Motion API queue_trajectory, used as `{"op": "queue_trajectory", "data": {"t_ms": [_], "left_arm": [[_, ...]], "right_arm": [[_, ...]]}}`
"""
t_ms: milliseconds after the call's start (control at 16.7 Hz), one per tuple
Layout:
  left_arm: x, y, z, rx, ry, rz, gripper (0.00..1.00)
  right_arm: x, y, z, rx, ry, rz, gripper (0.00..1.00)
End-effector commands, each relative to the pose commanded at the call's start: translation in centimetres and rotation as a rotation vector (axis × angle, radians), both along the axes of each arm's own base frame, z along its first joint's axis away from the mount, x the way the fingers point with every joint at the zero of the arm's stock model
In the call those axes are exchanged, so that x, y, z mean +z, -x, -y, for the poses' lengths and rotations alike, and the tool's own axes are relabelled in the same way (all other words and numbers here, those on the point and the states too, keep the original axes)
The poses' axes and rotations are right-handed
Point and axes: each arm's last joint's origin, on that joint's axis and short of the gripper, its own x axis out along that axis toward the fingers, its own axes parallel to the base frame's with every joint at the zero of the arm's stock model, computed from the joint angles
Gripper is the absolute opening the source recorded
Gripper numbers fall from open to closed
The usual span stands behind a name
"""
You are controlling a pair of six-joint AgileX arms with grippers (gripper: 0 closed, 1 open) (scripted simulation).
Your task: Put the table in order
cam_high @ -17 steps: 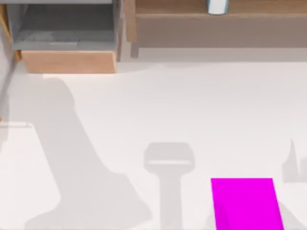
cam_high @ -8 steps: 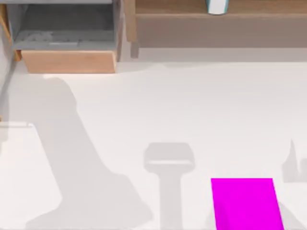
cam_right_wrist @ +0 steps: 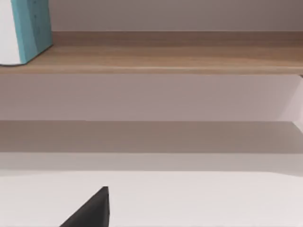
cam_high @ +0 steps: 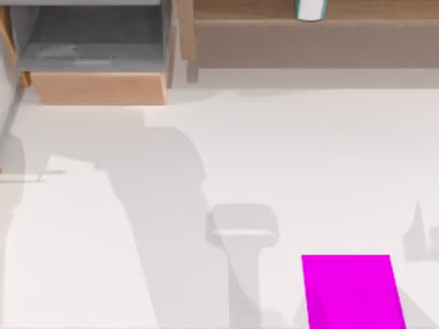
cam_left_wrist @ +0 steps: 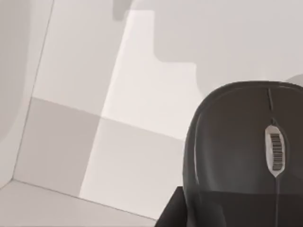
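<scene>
L wrist view: dark mouse (cam_left_wrist: 241, 156) sits right up against the cam, a black gripper part at its base; can't tell if the jaws clench it. White table (cam_high: 288, 157) spreads beneath and beyond the mouse. R wrist view: 1 black finger tip (cam_right_wrist: 92, 210) low over the table, jaw state can't tell. Further out: magenta mat (cam_high: 351, 291) near front R, open drawer (cam_high: 96, 48) back L, wooden shelf (cam_high: 309, 31) back R w/ a teal-and-white box (cam_right_wrist: 26, 30).

An open drawer (cam_high: 96, 62) sits at the surface's (cam_high: 288, 151) far left, a shelf (cam_high: 309, 27) runs to its right carrying a small container (cam_high: 310, 9), and a mat (cam_high: 351, 291) lies near right.
</scene>
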Motion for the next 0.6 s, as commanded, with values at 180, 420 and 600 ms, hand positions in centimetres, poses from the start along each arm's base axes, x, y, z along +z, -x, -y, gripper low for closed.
{"op": "queue_trajectory", "data": {"t_ms": [180,420,600], "left_arm": [[4.2,0.9,3.7,0.026,0.012,0.079,0.0],[8.3,1.8,12.1,0.007,0.076,0.176,0.0],[7.9,2.5,21.0,-0.039,0.148,0.151,0.0]], "right_arm": [[0.0,0.0,0.0,0.0,0.0,0.0,1.0],[0.0,0.0,0.0,0.0,0.0,0.0,1.0],[0.0,0.0,0.0,0.0,0.0,0.0,1.0]]}}
